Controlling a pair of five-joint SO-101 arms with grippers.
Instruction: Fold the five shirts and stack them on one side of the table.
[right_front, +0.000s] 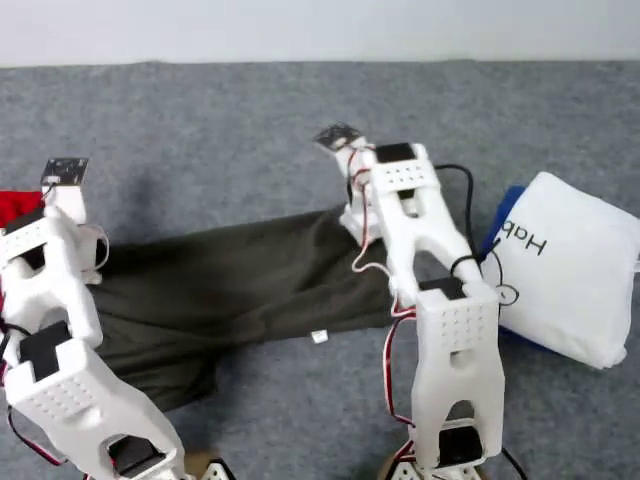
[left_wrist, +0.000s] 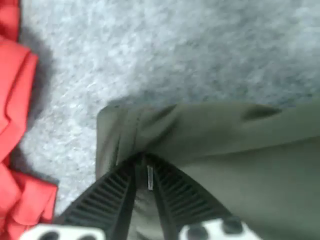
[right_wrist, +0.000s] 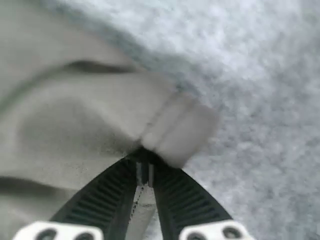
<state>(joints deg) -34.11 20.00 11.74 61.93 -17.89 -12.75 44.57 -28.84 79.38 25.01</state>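
A dark olive shirt (right_front: 240, 290) lies stretched across the grey table between the two arms. My left gripper (left_wrist: 143, 165) is shut on the olive shirt (left_wrist: 215, 145) near its corner at the left end. My right gripper (right_wrist: 145, 160) is shut on the olive shirt (right_wrist: 75, 115) at its hemmed edge on the right end. In the high view the left arm (right_front: 50, 300) stands at the left and the right arm (right_front: 420, 260) at the centre right. A folded white shirt (right_front: 570, 270) rests on a blue one (right_front: 505, 215) at the right.
A red shirt (right_front: 15, 207) lies crumpled at the table's left edge, beside the left gripper, and appears as red cloth (left_wrist: 17, 125) in the left wrist view. Grey carpet-like tabletop (right_front: 220, 130) stretches behind the olive shirt.
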